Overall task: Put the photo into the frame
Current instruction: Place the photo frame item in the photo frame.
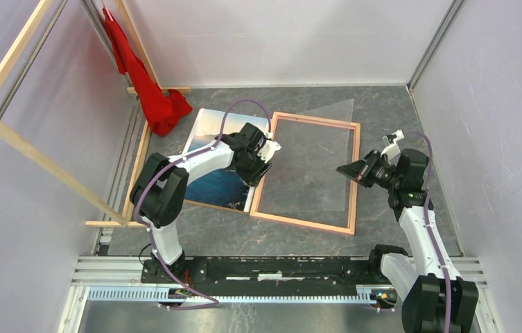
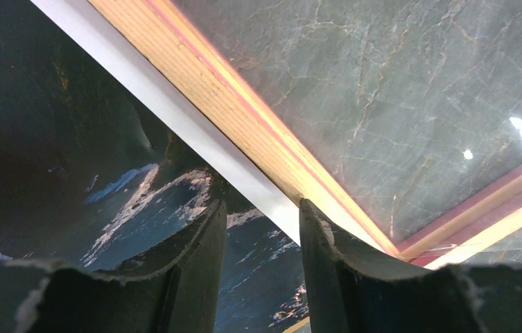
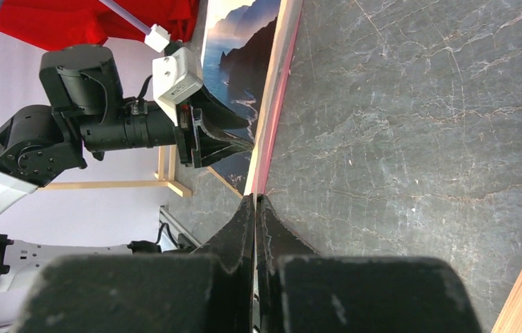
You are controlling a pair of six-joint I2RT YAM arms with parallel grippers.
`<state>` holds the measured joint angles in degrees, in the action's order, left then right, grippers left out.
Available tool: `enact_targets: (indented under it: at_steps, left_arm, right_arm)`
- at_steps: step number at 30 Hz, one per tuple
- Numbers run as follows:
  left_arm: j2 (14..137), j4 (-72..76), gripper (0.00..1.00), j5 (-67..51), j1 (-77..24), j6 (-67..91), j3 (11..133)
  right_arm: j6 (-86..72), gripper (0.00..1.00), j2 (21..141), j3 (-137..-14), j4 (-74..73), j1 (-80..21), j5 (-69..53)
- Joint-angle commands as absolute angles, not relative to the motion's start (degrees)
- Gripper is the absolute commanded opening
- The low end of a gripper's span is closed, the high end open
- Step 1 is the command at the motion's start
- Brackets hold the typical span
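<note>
The photo (image 1: 222, 186) of blue mountains and sea lies face up on the table, left of the frame (image 1: 305, 223); its right edge sits along the frame's left rail. My left gripper (image 1: 266, 158) hovers open over that edge. One finger stands above the photo (image 2: 140, 187), the other by the frame rail (image 2: 230, 90), with nothing clamped. A clear sheet (image 1: 337, 111) covers the frame's opening, tilted up on the right. My right gripper (image 1: 341, 170) is shut on its right edge. In the right wrist view a thin pale edge runs between the closed fingers (image 3: 272, 229).
A red cloth (image 1: 154, 90) hangs at the back left, above the photo's far corner. Wooden slats (image 1: 36, 163) stand along the left wall. White walls close in the back and both sides. The arm bases sit on a metal rail (image 1: 279, 267) at the near edge.
</note>
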<state>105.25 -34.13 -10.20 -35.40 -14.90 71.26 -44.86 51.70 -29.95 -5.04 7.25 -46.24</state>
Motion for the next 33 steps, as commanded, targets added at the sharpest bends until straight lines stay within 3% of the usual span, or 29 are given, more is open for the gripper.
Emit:
enact_targets:
  at_steps: [1, 33]
  left_arm:
    - [102.5, -33.3, 0.51, -12.4, -35.8, -17.2, 71.6]
    - [102.3, -33.5, 0.44, -13.1, -35.5, -18.8, 71.8]
  right_arm:
    - [-42.5, 0.0, 51.6, -29.8, -6.1, 7.0, -46.9]
    - [-36.0, 0.0, 54.2, -25.7, -7.1, 9.1, -44.3]
